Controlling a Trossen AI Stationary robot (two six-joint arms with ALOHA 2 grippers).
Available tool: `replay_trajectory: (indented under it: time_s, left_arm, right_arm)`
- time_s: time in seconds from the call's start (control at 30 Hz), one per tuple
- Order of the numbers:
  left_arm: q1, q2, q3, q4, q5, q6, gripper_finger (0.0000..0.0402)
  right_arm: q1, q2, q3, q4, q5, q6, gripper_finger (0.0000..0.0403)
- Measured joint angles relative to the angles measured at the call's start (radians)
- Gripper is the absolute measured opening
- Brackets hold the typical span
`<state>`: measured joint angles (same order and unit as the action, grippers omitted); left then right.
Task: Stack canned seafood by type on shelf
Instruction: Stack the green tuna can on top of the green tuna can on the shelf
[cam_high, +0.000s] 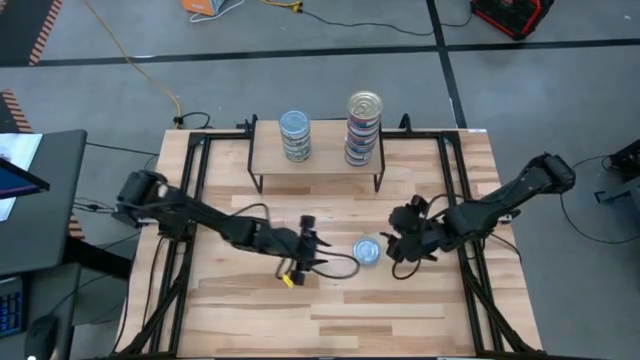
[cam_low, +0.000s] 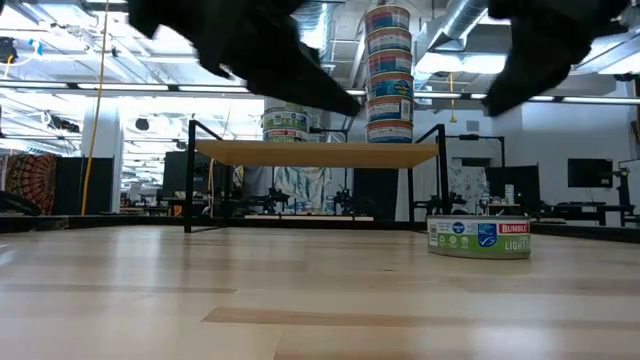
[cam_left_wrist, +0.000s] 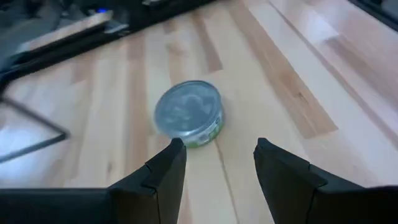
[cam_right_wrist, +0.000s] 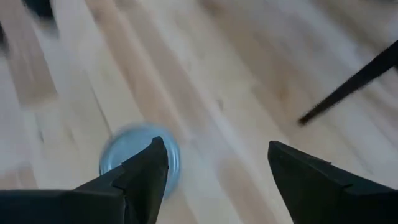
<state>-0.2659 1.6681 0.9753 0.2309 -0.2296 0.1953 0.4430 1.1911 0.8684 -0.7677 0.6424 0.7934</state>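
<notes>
Loose tin: one bluish-topped can (cam_high: 368, 250) sits flat on the table (cam_high: 400, 320), just below the middle of the overhead frame, right between the two grippers. In the low view it's at lower right (cam_low: 479, 238), with a green-and-white label.

Left gripper (cam_high: 318, 252): just left of that tin, pointing at it, fingers spread apart and holding nothing. In its own wrist cam the tin (cam_left_wrist: 189, 114) sits a little beyond the fingertips (cam_left_wrist: 173, 154), not touching.

Right gripper (cam_high: 392, 247): just right of the same tin, fingers spread wide, nothing in them. Its wrist cam shows the tin (cam_right_wrist: 138, 155) partly behind one finger (cam_right_wrist: 149, 167), pretty blurry.

Shelf (cam_high: 318, 165): upper middle of the overhead frame, light wood top on thin black legs.

Left stack (cam_high: 295, 136): short pile of tins with a bluish top, on the left part of the shelf.

Right stack (cam_high: 364, 128): taller pile with a silver/gold top, on the right part of the shelf, apart from the short one. In the low view it (cam_low: 389, 75) clearly towers over the short stack (cam_low: 286, 124).
</notes>
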Motion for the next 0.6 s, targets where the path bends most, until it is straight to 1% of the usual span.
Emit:
replay_trajectory:
  time_s: [0.17, 0.23, 0.33, 0.43, 0.53, 0.6]
  left_arm:
    - [0.047, 0.140, 0.148, -0.061, 0.168, 0.043, 0.0183]
    - [0.065, 0.185, 0.194, -0.075, 0.201, 0.057, 0.0183]
    - [0.087, 0.243, 0.262, -0.113, 0.204, 0.092, 0.0183]
    - [0.104, 0.294, 0.317, -0.147, 0.196, 0.152, 0.0183]
    - [0.109, 0.344, 0.351, -0.170, 0.150, 0.253, 0.0183]
    - [0.110, 0.381, 0.368, -0.166, 0.125, 0.345, 0.0183]
  right_arm:
    - [0.032, -0.071, -0.008, 0.035, 0.127, -0.025, 0.0301]
    - [0.047, -0.089, -0.009, 0.051, 0.189, -0.062, 0.0301]
    - [0.073, -0.116, -0.009, 0.066, 0.290, -0.108, 0.0301]
    - [0.105, -0.138, -0.009, 0.065, 0.383, -0.121, 0.0301]
    - [0.140, -0.150, -0.009, 0.061, 0.465, -0.122, 0.0301]
    - [0.164, -0.158, -0.009, 0.051, 0.501, -0.121, 0.0301]
